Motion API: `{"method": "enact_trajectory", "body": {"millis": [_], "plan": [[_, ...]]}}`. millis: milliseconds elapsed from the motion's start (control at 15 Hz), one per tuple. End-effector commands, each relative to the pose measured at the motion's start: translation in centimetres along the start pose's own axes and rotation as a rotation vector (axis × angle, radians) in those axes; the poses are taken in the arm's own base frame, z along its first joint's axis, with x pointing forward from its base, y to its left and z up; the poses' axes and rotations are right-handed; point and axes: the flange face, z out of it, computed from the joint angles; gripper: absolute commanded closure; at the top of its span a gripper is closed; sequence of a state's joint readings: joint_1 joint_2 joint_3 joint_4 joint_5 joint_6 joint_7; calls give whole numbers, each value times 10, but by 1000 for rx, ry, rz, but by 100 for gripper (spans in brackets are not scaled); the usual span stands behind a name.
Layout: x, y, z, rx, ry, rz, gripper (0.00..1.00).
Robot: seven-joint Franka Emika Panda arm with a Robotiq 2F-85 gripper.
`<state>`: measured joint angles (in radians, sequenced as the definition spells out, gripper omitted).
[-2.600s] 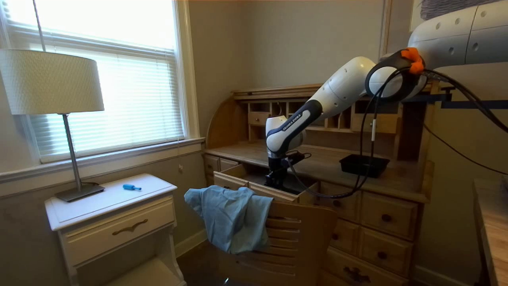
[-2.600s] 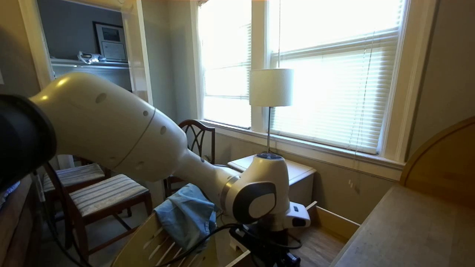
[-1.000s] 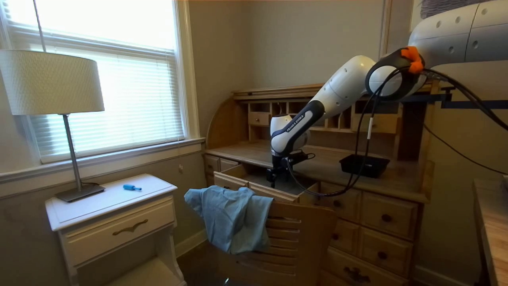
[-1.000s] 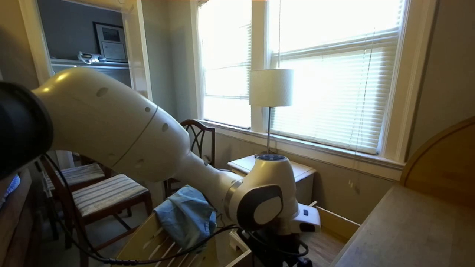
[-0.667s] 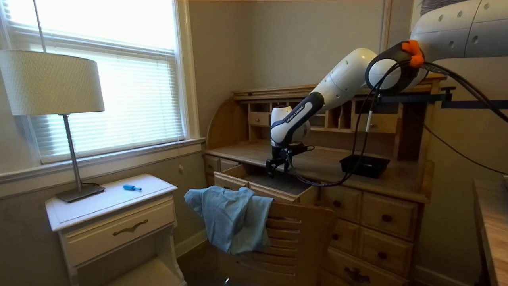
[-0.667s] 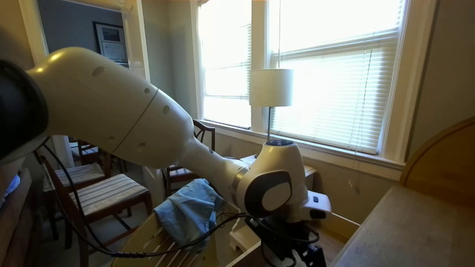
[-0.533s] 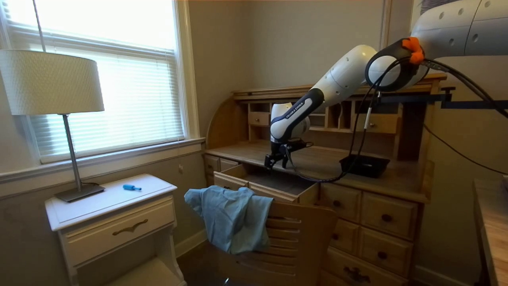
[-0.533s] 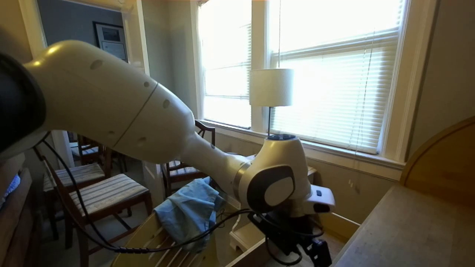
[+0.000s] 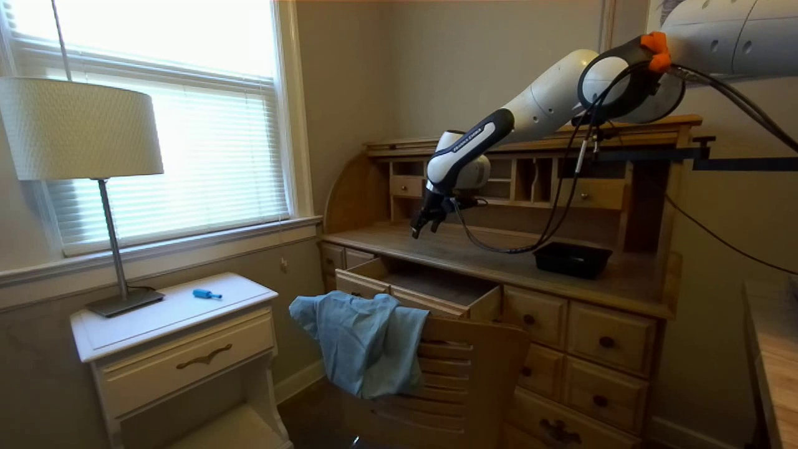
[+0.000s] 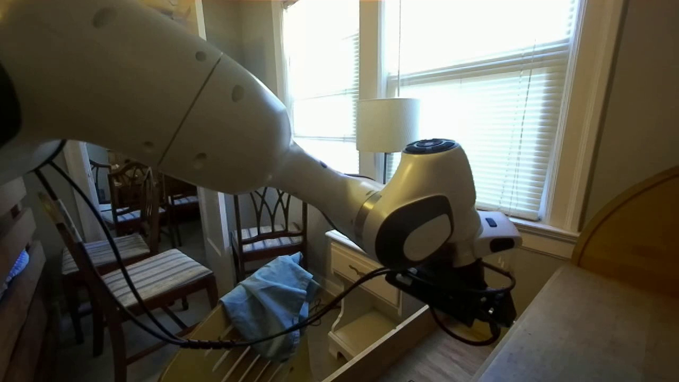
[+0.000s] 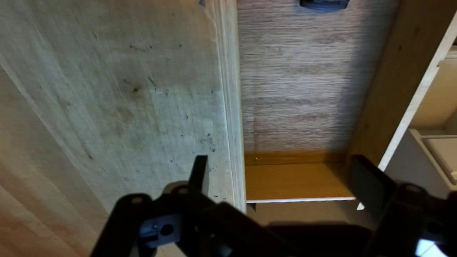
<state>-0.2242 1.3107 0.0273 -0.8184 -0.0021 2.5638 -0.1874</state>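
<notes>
My gripper (image 9: 425, 231) hangs tilted above the desk's front edge in an exterior view. Its jaws are wide apart and hold nothing. Seen from the wrist, the gripper (image 11: 279, 159) straddles that edge: one finger shows over the desk top (image 11: 142, 107), the opposite one over the drawer's front wall. Below lies a pulled-out wooden drawer (image 11: 296, 71). Part of a small dark object (image 11: 324, 4) shows on the drawer floor, cut off by the frame's top, so I cannot tell what it is. In an exterior view the drawer (image 9: 446, 284) juts out from the desk.
A black tray (image 9: 572, 260) stands on the desk. A chair (image 9: 474, 374) draped with a blue cloth (image 9: 368, 343) is close before the drawer. The white nightstand (image 9: 181, 324) carries a lamp (image 9: 81, 131) and a small blue object (image 9: 207, 294). Cables (image 10: 286, 334) loop below the arm.
The gripper has risen out of the drawer to above the desk top's level and has tilted. Its jaws stay apart. The drawer, cloth, tray and blue object have not moved.
</notes>
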Motion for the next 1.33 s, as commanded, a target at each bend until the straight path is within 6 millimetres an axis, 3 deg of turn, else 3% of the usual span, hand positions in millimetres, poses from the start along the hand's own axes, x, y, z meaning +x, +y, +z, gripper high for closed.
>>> {"method": "enact_trajectory", "body": {"millis": [0,267,467,867,1267], "plan": [[0,1,0,-4,-1,-1,0],[-8,0,9,0,-30,21,0],[-4,-12,14,81,-9,48,0],[16,-66,2,222,17,-61,0],[13,-116,2,343,-90,-208,0]]}}
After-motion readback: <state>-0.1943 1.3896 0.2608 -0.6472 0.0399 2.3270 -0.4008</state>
